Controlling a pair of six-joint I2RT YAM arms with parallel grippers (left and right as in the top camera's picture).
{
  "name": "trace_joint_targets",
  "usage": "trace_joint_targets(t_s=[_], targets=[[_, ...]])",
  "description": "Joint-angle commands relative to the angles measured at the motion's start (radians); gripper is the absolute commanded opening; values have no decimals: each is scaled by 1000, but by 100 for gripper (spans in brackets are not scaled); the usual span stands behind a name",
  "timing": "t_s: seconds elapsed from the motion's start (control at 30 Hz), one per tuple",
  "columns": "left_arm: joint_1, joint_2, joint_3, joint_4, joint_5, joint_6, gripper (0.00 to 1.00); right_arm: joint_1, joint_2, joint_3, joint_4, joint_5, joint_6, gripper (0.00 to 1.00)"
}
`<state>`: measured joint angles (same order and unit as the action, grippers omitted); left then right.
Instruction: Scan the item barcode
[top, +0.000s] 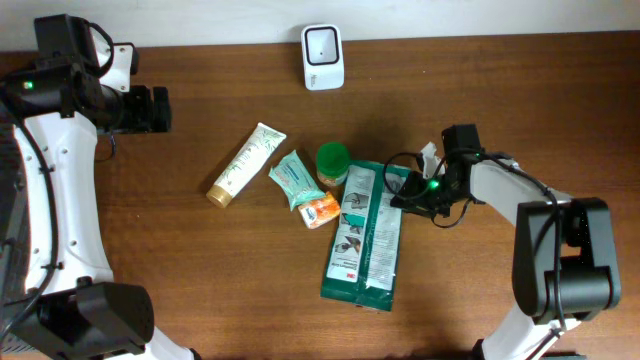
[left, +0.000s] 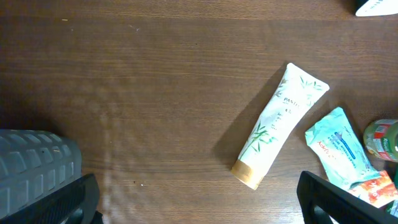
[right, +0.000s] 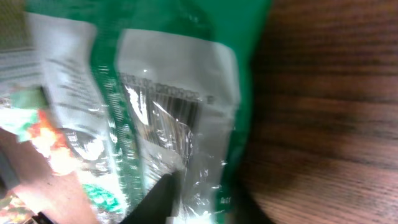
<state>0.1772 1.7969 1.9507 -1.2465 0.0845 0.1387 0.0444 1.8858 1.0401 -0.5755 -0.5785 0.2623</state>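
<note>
Broadly: dark brown wooden table (top: 200, 280), with a loose cluster of goods at its middle.

Task's thing, by my reading: the large green-and-white plastic film bag (top: 365, 235). It lies flat just right of centre. Its long axis runs from the near edge toward the far edge, slightly tilted.

Right gripper (top: 408, 198) sits at the bag's far right corner, reaching in from the right. The wrist view shows one dark fingertip (right: 158, 199) against crinkled film. The black-striped barcode panel (right: 180, 112) lies just ahead of it, on the face the wrist camera sees. Cannot tell whether the fingers have the film pinched or only rest on it.

Left gripper (top: 155, 108) hangs well apart at the far left, fingers spread wide, nothing between them.

Others:
- cream squeeze tube with gold cap (top: 246, 165), left of the cluster
- teal soft wipes packet (top: 293, 178), beside it
- green-lidded round jar (top: 332, 165), touching the bag's far left corner
- white boxy barcode scanner (top: 322, 57), at the far edge, beyond the bag's far end and a little left
- small orange sachet (top: 320, 211), against the bag's left side

Judgement: the right arm is far nearer. The coming move turns on that corner hold, then on carrying the barcode end away and leftward to the scanner. Thin film may slip or fold over the code.
</note>
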Motion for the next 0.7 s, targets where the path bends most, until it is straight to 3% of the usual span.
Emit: trace_joint_targets(t_s=[0.0,0.1,0.27,0.3,0.37,0.5,0.67], targets=[[3,-24,14,-2,-3,13,99,-10,14,-18,-3,-26,-46,4],[3,-24,14,-2,-3,13,99,-45,-47,43,5,-25,-69,4],[3,-24,14,-2,-3,13,99,-46,-47,192,-6,59,-255,4],[3,-24,14,-2,-3,13,99,-46,-47,245,-90,60,-286,31],[3,-24,14,-2,-3,13,99,-57,-47,281,-200,60,-285,62],[3,-24,14,-2,-3,13,99,-101,-28,196,-372,58,-284,68],[3,-24,14,-2,-3,13,99,-106,-28,-33,-249,-36,-337,73]])
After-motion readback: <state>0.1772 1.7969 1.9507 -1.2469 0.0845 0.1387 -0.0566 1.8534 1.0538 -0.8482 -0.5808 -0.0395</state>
